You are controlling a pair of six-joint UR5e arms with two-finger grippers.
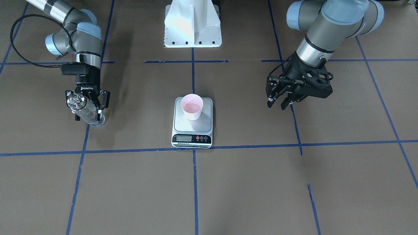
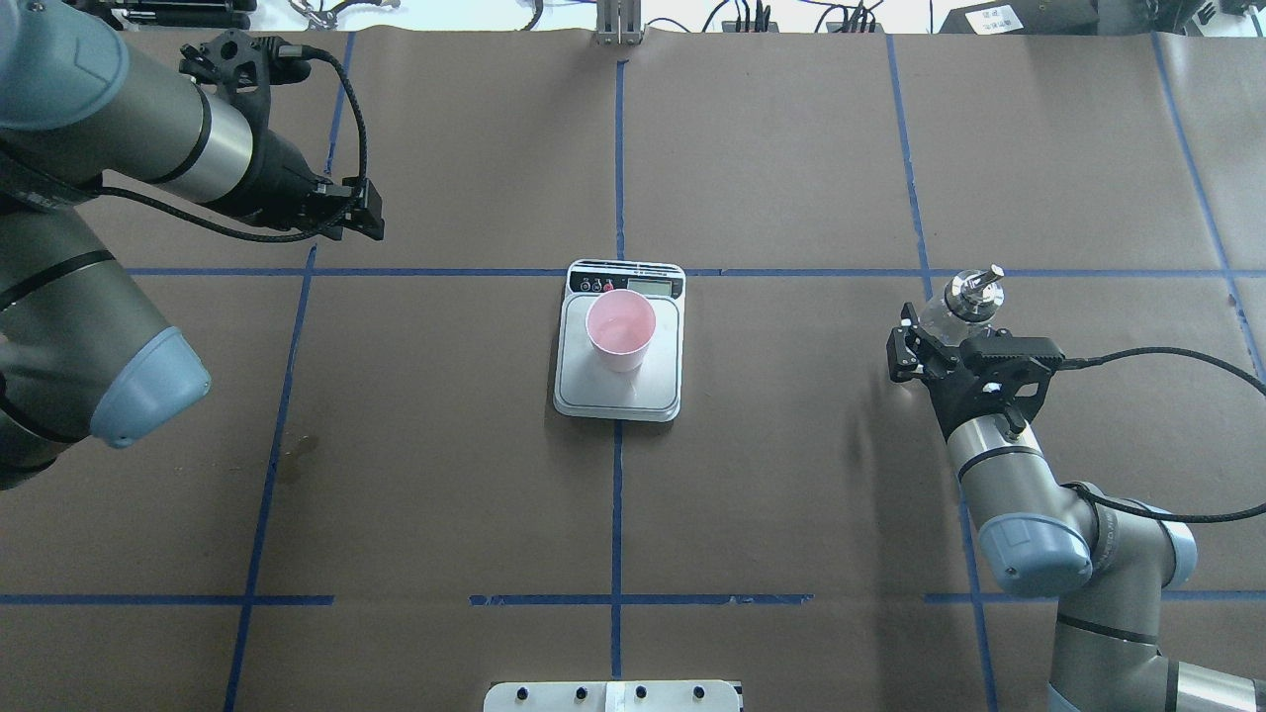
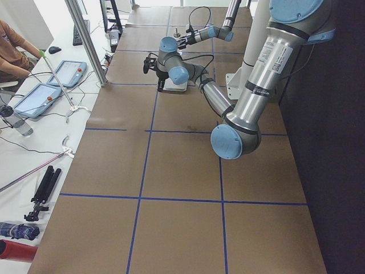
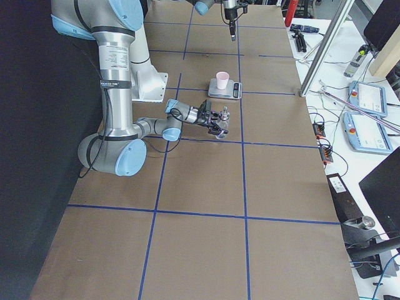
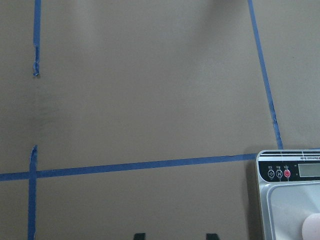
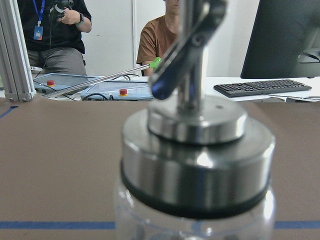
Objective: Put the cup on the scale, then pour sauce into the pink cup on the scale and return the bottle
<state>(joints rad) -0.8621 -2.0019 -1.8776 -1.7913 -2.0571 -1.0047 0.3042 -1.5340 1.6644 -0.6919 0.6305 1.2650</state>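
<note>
Currently: right gripper (image 1: 87, 112) is clamped on the bottle (image 1: 92, 120), which is upright with its spout above the fingers. Cannot tell whether its base touches the table. Cup (image 1: 192, 107) sits on the scale (image 1: 192, 125), well apart from this gripper, between the two grippers, apparently with liquid inside. Left gripper (image 1: 277, 105) hangs wide, holding nothing. Judged step: return the bottle. Lower it straight down, vertical; release only once the base rests flat, then lift clear of the spout.

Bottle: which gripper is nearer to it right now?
Right. The right gripper is shut on the bottle, off to one side of the scale. The left gripper hangs open on the scale's other side, well clear of the bottle.
</note>
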